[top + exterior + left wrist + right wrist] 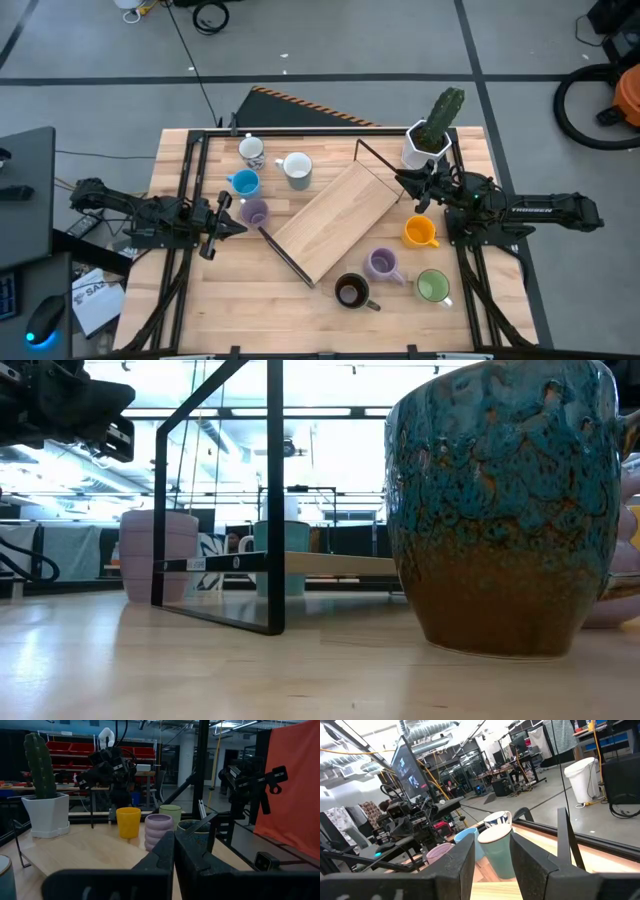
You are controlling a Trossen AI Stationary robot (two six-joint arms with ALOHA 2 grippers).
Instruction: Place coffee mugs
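Observation:
Several coffee mugs stand upright on the wooden table. On the left side are a white patterned one (251, 150), a pale grey one (297, 170), a blue one (243, 182) and a lavender one (254, 212). On the right and near side are an orange one (420, 232), a lavender one (382, 265), a green one (432, 287) and a dark brown one (351, 291). My left gripper (236, 224) is shut and empty, just beside the left lavender mug. My right gripper (405, 183) is open and empty, next to the cactus pot (428, 140).
A black wire-frame rack with a wooden board (335, 218) lies slantwise across the table's middle, between the two groups of mugs. The white cactus pot stands at the far right corner. Black frame rails run along the table's left, right and far edges.

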